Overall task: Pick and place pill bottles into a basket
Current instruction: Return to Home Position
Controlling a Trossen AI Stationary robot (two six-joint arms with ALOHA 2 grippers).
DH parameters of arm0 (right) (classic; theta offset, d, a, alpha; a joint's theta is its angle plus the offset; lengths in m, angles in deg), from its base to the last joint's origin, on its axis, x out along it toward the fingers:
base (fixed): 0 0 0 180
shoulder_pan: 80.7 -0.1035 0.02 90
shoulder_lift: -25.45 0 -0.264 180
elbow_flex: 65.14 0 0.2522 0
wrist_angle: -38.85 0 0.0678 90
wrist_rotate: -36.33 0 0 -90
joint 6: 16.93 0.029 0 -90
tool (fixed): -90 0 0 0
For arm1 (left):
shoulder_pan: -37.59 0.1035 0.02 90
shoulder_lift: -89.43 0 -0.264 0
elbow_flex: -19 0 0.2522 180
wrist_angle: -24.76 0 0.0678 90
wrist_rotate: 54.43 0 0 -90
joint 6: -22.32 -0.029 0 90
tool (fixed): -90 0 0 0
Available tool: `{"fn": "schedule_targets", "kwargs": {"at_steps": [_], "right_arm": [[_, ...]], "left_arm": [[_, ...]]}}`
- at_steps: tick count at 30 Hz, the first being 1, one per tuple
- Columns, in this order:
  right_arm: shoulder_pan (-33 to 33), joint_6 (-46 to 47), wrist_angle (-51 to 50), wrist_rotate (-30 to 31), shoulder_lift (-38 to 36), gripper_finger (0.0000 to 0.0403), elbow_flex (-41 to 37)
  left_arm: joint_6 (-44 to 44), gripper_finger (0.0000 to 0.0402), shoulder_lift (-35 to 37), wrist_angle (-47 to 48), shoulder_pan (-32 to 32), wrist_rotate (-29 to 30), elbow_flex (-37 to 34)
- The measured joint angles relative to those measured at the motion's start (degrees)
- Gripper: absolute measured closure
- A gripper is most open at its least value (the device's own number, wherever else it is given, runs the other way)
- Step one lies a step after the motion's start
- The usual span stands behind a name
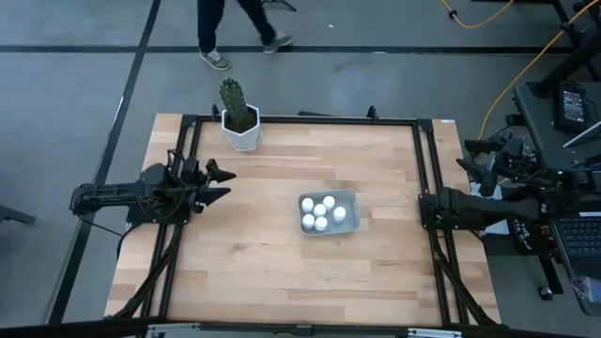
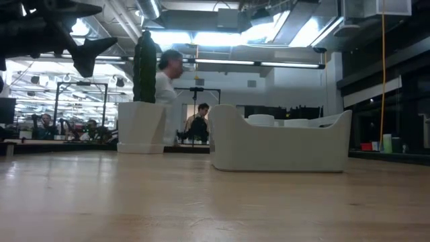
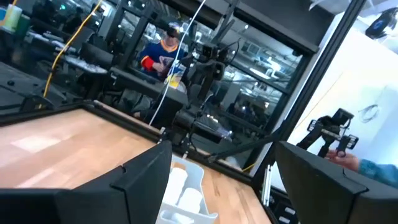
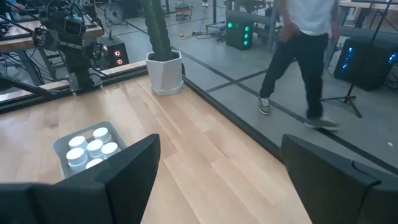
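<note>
Several white pill bottles (image 1: 321, 214) stand upright inside the pale basket (image 1: 352, 198) near the table's middle. The bottles also show in the right wrist view (image 4: 92, 148), and the basket in the low view (image 2: 282, 144). My left gripper (image 1: 227, 183) is open and empty. It hovers above the table, left of the basket, with its fingers pointing toward it, and it shows high up in the low view (image 2: 87, 47). My right gripper (image 1: 424, 208) is open and empty at the table's right edge, facing the basket.
A white hexagonal pot with a cactus (image 1: 242, 127) stands at the table's far edge, left of centre. A person (image 1: 235, 28) walks on the floor beyond the far edge. Bare wood lies around the basket on all sides.
</note>
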Motion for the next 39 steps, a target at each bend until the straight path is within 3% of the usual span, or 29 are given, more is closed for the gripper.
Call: {"fn": "schedule_targets", "kwargs": {"at_steps": [25,27,34,39], "right_arm": [[0.0,-0.1,0.0,0.0,0.0,0.0069,0.0],[0.0,-0.1,0.0,0.0,0.0,0.0069,0.0],[0.0,-0.1,0.0,0.0,0.0,0.0069,0.0],[0.0,-0.1,0.0,0.0,0.0,0.0069,0.0]], "left_arm": [[-0.2,0.0121,0.0,0.3,0.0,0.0,0.0],[-2.3,0.0121,0.0,1.0,0.0,0.0,0.0],[-23.8,0.0121,0.0,7.1,0.0,-1.1,0.0],[-26.5,0.0121,0.0,7.5,0.0,-1.1,0.0]]}}
